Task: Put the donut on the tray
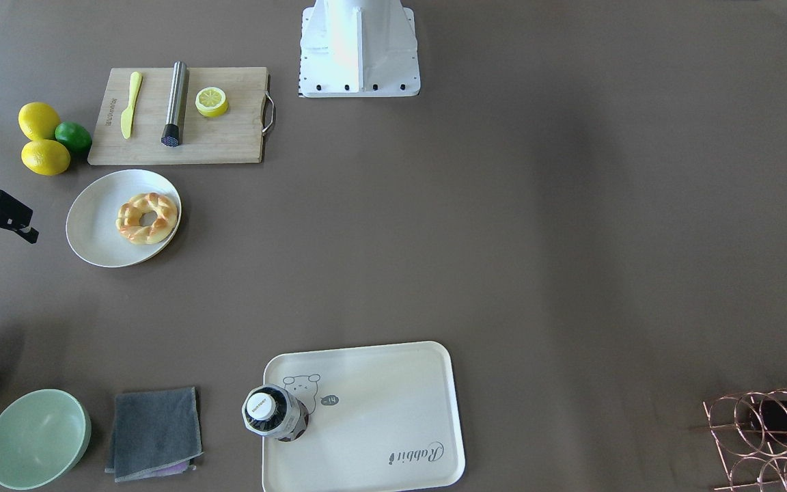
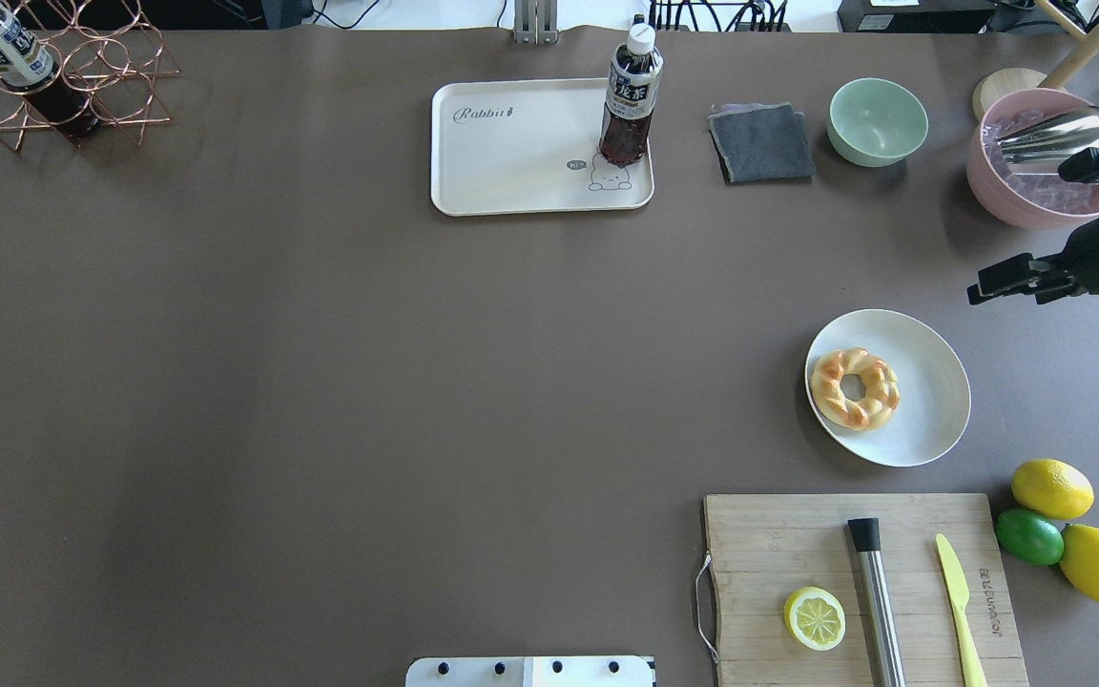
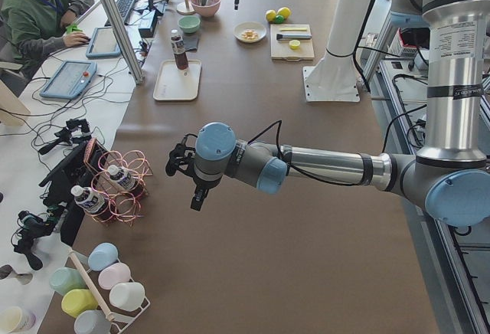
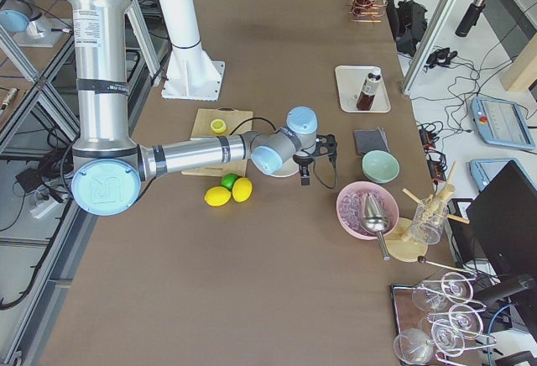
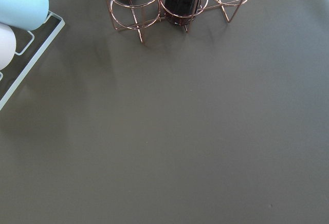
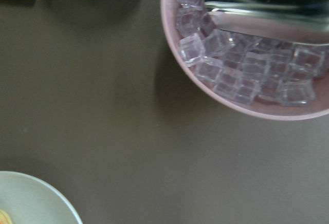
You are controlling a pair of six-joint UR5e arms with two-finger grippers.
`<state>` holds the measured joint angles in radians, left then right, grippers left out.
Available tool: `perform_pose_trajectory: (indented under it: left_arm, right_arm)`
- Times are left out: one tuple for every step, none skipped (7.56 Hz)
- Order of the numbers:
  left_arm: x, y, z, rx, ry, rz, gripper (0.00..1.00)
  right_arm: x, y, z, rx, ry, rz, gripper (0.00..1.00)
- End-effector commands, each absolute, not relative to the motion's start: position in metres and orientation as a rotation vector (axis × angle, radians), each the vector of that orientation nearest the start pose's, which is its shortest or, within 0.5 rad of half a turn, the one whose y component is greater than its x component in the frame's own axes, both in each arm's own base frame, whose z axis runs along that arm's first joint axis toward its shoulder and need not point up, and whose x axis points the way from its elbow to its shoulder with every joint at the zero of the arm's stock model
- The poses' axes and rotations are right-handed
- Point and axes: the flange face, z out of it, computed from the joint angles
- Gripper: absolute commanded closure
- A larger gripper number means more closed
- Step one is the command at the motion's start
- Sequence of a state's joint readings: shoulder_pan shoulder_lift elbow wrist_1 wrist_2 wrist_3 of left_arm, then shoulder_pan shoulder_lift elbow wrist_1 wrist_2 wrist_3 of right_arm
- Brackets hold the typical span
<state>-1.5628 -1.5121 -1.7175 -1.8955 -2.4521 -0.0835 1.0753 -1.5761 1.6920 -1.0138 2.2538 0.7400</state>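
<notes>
Reaching step: right fingers (image 2: 1003, 275), spread and empty, should drop over golden-brown braided ring donut (image 2: 855, 388), pinching one side gently. Left fingers (image 3: 197, 196): empty, cannot tell whether open or closed.

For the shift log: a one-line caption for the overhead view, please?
Donut on round plate, tray holding only a bottle, right gripper hovering near the plate.
</notes>
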Motion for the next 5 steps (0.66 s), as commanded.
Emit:
perform_pose_trajectory:
  left_arm:
    - [-0.042, -0.488, 0.562, 0.350, 0.896, 0.106, 0.00]
    - [-0.042, -0.488, 0.561, 0.351, 0.896, 0.107, 0.00]
    - [-0.039, -0.488, 0.561, 0.350, 0.897, 0.113, 0.00]
    - [-0.039, -0.489, 0.560, 0.350, 0.897, 0.113, 0.00]
    - [-0.039, -0.490, 0.558, 0.353, 0.897, 0.114, 0.00]
  right_arm:
    - [-0.213, -0.434, 0.564, 0.121, -1.022, 0.067, 0.05]
    - [-0.218, -0.417, 0.583, 0.111, -1.062, 0.089, 0.11]
    - [-0.224, -0.410, 0.596, 0.112, -1.097, 0.099, 0.23]
    - [-0.231, -0.406, 0.602, 0.110, -1.096, 0.099, 0.28]
    - [-0.237, -0.404, 0.605, 0.118, -1.082, 0.103, 0.32]
